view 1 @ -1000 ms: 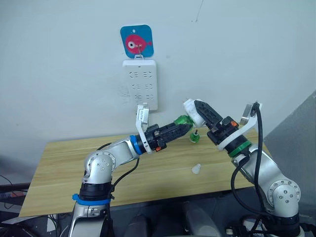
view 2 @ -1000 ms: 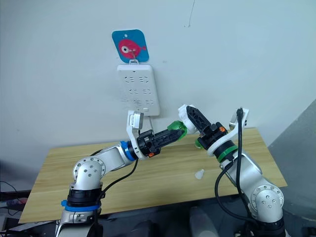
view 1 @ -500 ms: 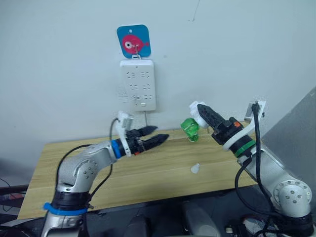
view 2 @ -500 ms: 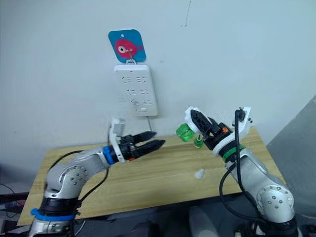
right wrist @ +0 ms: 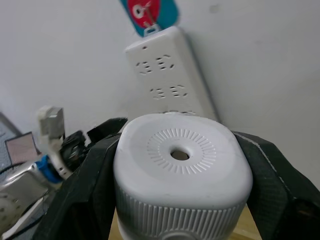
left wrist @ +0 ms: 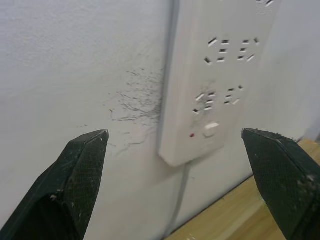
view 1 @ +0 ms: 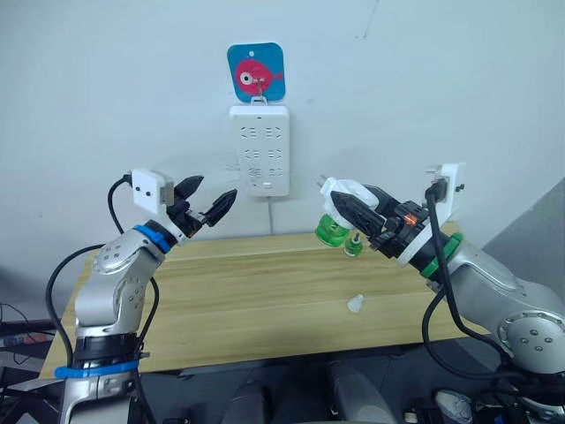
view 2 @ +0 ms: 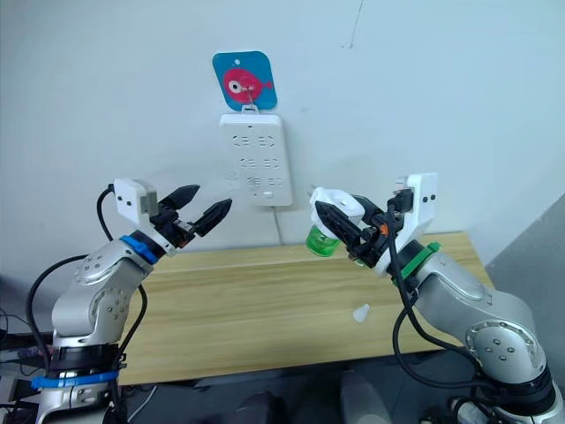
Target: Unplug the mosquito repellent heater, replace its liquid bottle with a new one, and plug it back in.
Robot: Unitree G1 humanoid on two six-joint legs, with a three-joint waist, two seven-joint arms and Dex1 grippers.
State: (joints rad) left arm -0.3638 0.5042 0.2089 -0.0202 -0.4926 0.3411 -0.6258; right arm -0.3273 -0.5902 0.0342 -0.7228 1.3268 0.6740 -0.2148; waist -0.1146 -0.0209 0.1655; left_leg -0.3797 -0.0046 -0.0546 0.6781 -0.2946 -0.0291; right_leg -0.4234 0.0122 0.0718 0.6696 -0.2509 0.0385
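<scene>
My right gripper [view 1: 351, 208] is shut on the mosquito repellent heater [view 1: 335, 189], a rounded white unit held above the table's right half. A green liquid bottle [view 1: 330, 232] hangs attached under it. In the right wrist view the heater [right wrist: 182, 165] with its round vent hole sits between both black fingers [right wrist: 82, 187]. A second small green bottle [view 1: 351, 246] stands on the wooden table [view 1: 229, 291] just behind. My left gripper [view 1: 212, 192] is open and empty, raised near the wall to the left of the white power strip [view 1: 259, 150].
A small white cap [view 1: 353, 304] lies on the table near the front right. A blue card with a red fish [view 1: 256, 72] hangs above the power strip, whose cord runs down behind the table. The left wrist view faces the strip [left wrist: 220, 75].
My left gripper let go of the green bottle under the heater, opened, and drew back left. The right gripper kept the heater, with the bottle attached. The camera shifted too.
</scene>
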